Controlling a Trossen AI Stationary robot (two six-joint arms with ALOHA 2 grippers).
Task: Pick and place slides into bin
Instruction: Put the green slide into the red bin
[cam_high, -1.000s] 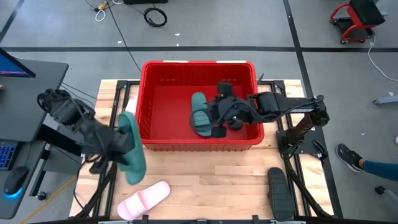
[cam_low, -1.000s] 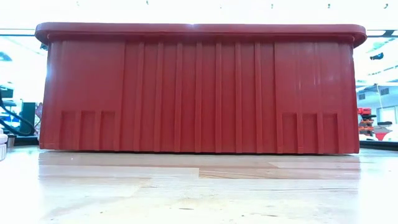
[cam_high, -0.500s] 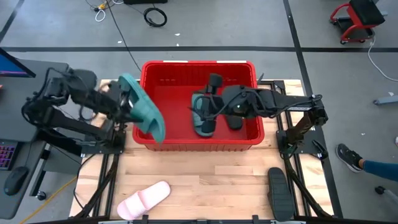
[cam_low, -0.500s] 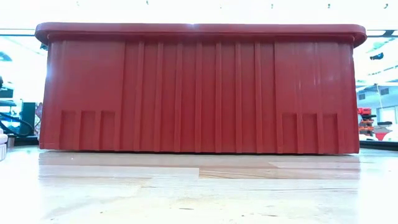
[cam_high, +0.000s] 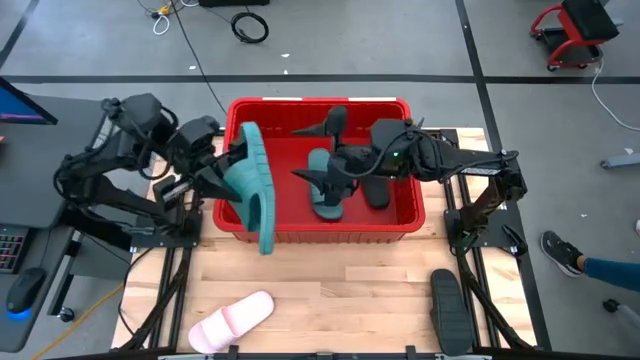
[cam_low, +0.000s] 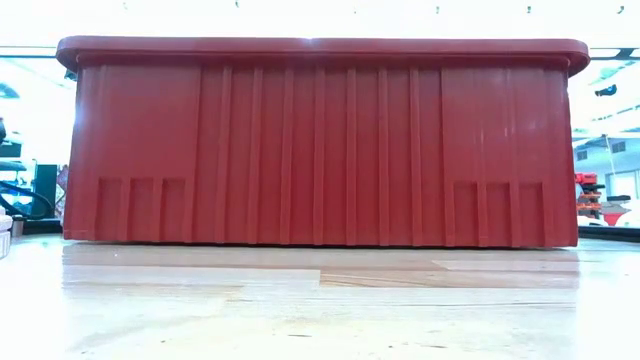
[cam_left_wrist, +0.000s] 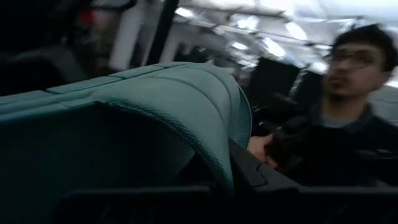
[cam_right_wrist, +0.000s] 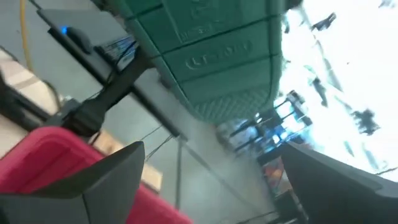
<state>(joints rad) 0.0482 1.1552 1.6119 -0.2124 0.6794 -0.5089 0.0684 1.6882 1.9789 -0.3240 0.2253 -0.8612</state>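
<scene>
Left pincer (cam_high: 228, 172): mine, clenched on a teal slide (cam_high: 255, 187), held over the left rim of the bin (cam_high: 318, 108) — sole tilted.
Right pincer (cam_high: 318, 152): mine too, fingers spread wide above the bin's middle, holding nothing.
In the bin: a second teal slide (cam_high: 327, 190), a black slide (cam_high: 376, 190) beside it.
On the table (cam_high: 340, 290): a pink slide (cam_high: 232, 320) and another black one (cam_high: 447, 312) near the front edge.
</scene>
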